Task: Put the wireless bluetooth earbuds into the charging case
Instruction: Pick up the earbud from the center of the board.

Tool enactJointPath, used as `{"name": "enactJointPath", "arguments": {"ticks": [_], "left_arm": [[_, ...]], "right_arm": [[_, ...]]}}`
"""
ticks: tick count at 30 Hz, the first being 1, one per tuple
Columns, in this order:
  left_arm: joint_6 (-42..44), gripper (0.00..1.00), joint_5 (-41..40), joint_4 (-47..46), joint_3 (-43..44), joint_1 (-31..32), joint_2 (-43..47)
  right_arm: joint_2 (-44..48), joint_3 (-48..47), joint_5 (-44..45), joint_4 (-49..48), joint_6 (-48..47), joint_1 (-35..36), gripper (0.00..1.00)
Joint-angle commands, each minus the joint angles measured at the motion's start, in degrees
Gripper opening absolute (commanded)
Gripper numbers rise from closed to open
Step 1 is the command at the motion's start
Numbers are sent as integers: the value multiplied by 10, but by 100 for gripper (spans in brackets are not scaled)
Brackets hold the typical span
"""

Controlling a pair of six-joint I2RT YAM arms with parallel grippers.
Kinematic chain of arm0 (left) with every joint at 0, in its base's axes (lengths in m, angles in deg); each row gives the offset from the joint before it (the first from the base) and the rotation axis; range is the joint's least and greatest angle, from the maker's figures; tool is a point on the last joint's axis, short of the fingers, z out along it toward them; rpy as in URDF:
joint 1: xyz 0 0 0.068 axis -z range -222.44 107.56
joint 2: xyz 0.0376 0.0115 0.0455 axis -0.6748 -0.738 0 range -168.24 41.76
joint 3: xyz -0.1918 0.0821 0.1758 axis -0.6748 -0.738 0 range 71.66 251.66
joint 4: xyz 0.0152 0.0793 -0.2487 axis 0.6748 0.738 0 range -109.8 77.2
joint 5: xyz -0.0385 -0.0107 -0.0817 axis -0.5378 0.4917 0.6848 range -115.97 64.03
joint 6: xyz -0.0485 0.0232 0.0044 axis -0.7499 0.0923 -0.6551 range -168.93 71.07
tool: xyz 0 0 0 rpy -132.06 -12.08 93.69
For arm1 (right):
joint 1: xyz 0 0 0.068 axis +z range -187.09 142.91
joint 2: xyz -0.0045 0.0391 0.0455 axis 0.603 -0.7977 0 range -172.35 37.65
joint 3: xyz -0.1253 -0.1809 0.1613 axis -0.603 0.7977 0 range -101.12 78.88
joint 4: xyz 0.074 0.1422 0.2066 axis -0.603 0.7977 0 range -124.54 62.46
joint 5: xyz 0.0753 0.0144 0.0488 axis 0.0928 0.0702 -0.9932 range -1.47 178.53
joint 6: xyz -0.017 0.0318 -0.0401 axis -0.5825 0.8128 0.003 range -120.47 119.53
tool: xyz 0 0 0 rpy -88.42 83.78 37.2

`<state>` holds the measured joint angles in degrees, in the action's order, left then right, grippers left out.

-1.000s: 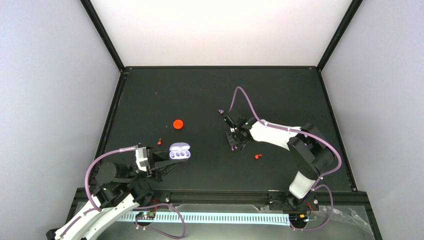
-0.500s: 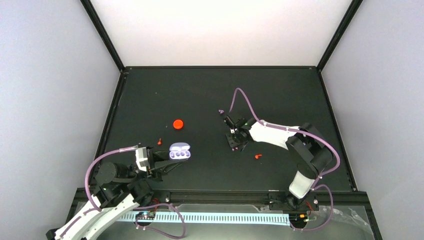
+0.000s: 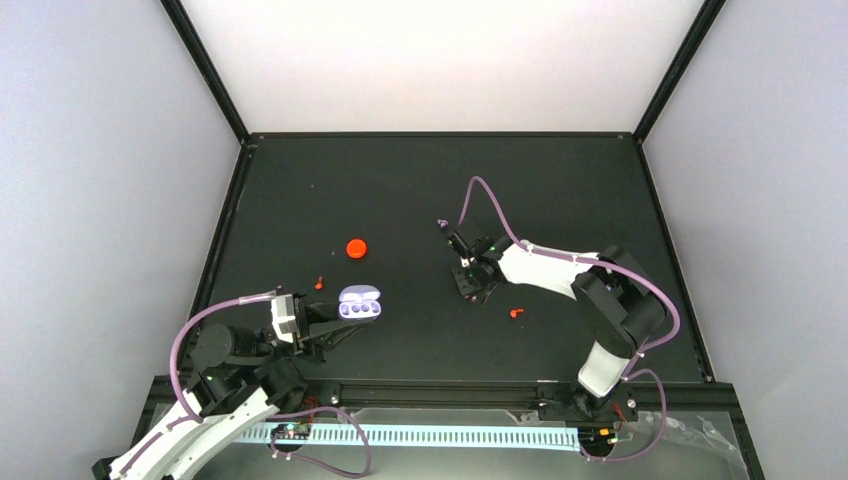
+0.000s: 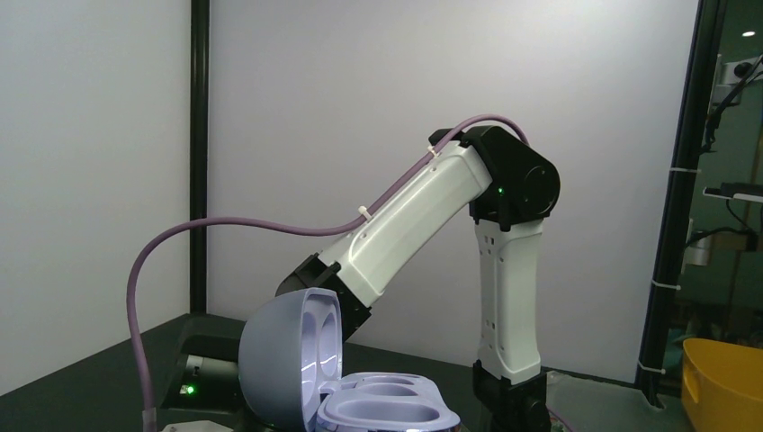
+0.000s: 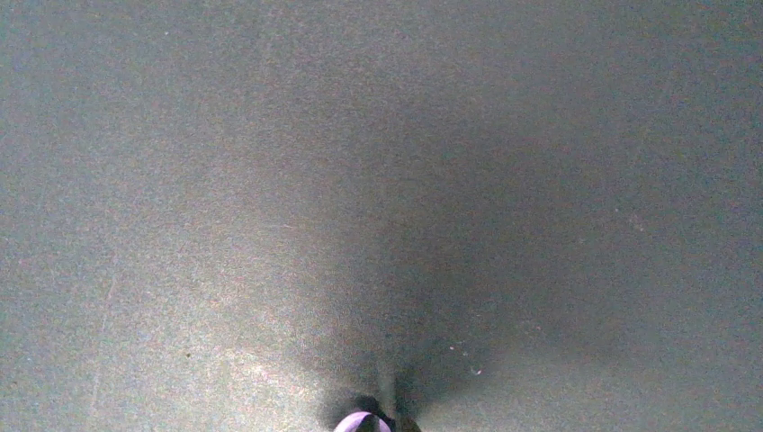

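Left gripper (image 3: pixel 340 320) grasps the open case (image 3: pixel 359 303) at near left; right gripper (image 3: pixel 470 282) looks clenched on a bud (image 5: pixel 362 421) mid-surface.
The step in hand seems to be fetching the first bud, since both wells (image 4: pixel 396 416) show bare. Next, carry it left and near to the case, match its curve to a well and seat it gently. A second bud (image 3: pixel 442 223) lies just beyond on the matte black surface (image 3: pixel 400 180). The case is a smooth, glossy lavender pebble, lid upright; buds tiny, rounded, likely slippery.
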<state>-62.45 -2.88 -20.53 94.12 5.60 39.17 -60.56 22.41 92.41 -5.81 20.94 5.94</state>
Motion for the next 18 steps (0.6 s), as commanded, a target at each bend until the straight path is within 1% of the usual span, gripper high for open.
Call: {"name": "enactJointPath", "arguments": {"ticks": [1,8,15,18], "left_arm": [[-3,2,-1,-1,4,1,7],[-2,1,1,-5,5,1,1],[1,1,-1,-6,5,2,-1],[2,1,-2,-9,5,2,-4]], "right_arm": [[8,10,0,-1,0,-3,1],[22,10,13,1,7,-3,1],[53,10,67,3,18,-3,1],[49,6,68,7,12,-2,1]]}}
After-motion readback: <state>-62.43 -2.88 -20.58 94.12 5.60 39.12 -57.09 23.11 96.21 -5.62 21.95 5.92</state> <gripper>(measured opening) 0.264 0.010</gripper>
